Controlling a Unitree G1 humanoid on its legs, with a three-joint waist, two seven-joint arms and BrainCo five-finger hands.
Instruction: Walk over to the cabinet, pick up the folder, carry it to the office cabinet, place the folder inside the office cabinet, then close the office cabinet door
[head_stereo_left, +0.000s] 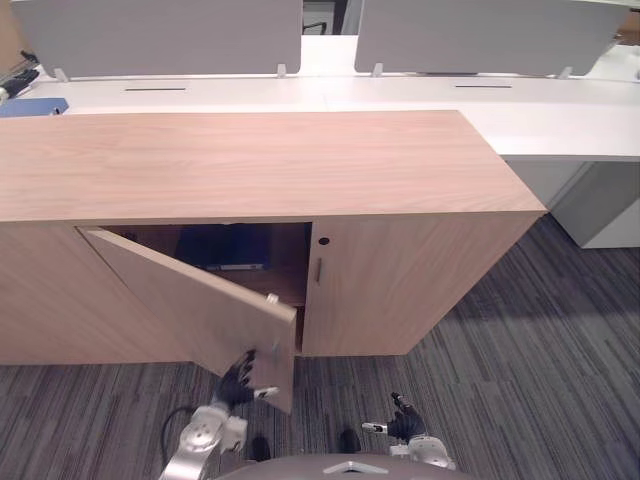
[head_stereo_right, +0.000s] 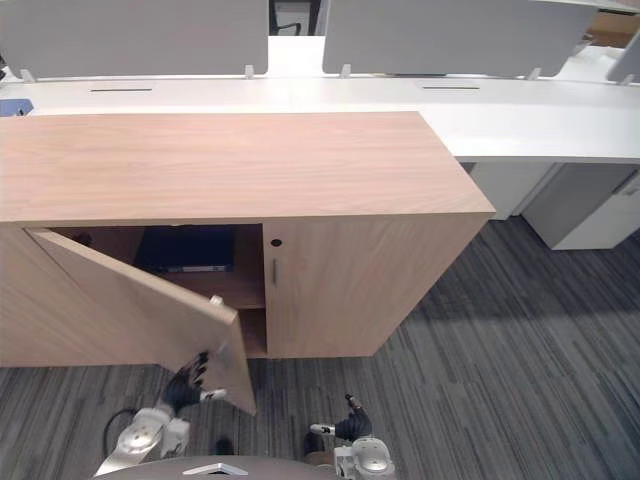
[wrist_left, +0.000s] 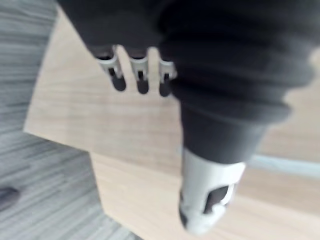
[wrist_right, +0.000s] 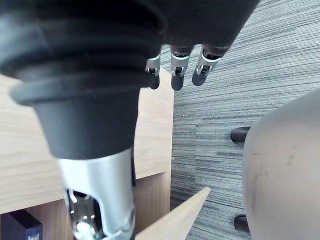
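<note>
One dark blue folder (head_stereo_left: 225, 247) lay flat on the shelf inside the office cabinet (head_stereo_left: 250, 160), its long side along the front. The one open door (head_stereo_left: 190, 300) (the second door (head_stereo_left: 400, 280) was shut) stood half-swung, free edge toward the robot. The left hand (head_stereo_left: 238, 378) was nearer, straight fingers touching the outer face there. The right hand (head_stereo_left: 405, 424) hung relaxed, holding nothing, well apart.

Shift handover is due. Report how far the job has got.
Done: the folder lies inside the office cabinet. In hand: the left hand, open, is at the outer face of the door near its free lower corner, seemingly to push it. Left: the door stands half open and must be swung shut. The right hand hangs idle, low before the cabinet.
</note>
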